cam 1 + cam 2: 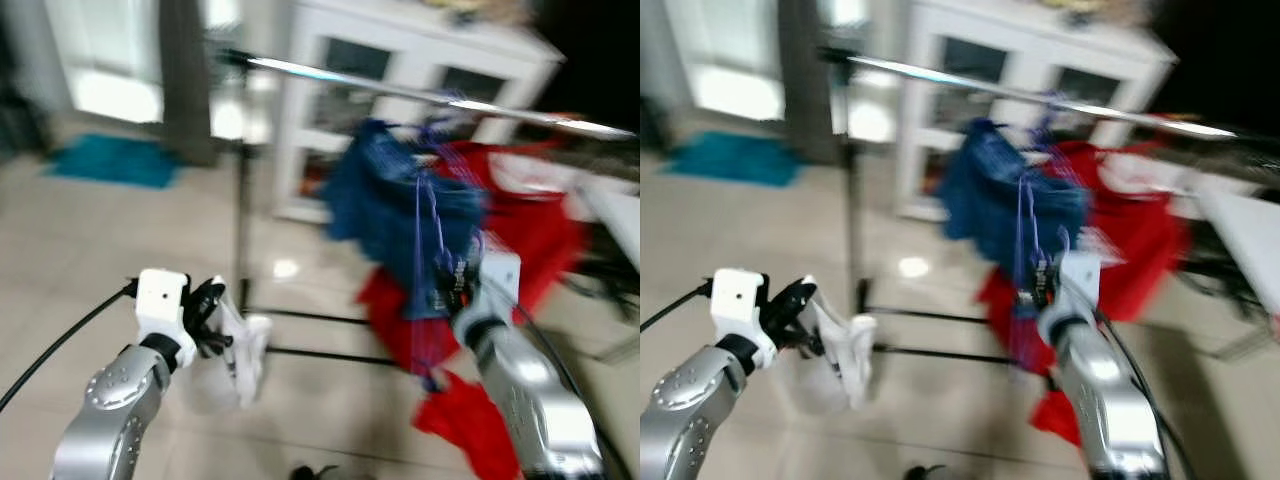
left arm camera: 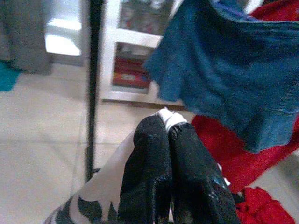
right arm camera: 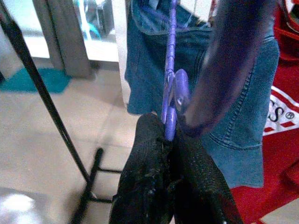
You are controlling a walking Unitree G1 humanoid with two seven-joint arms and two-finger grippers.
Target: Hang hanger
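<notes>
Right wrist view shows the right gripper (image 3: 169,140) with jaws pinched on a thin purple plastic hanger (image 3: 171,74), its hook end curving thick and blurred close to the lens, before a blue denim garment (image 3: 233,93) hung on the silver metal rail (image 1: 420,95). Left gripper (image 2: 167,133), jaws closed, grips a white cloth (image 1: 245,350).

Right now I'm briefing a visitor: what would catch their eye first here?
The blue denim garment and the red shirt hanging from the silver rail. Next, the right hand, shut on a purple hanger below the rail, and the left hand gripping white cloth beside the rack's black upright.
</notes>
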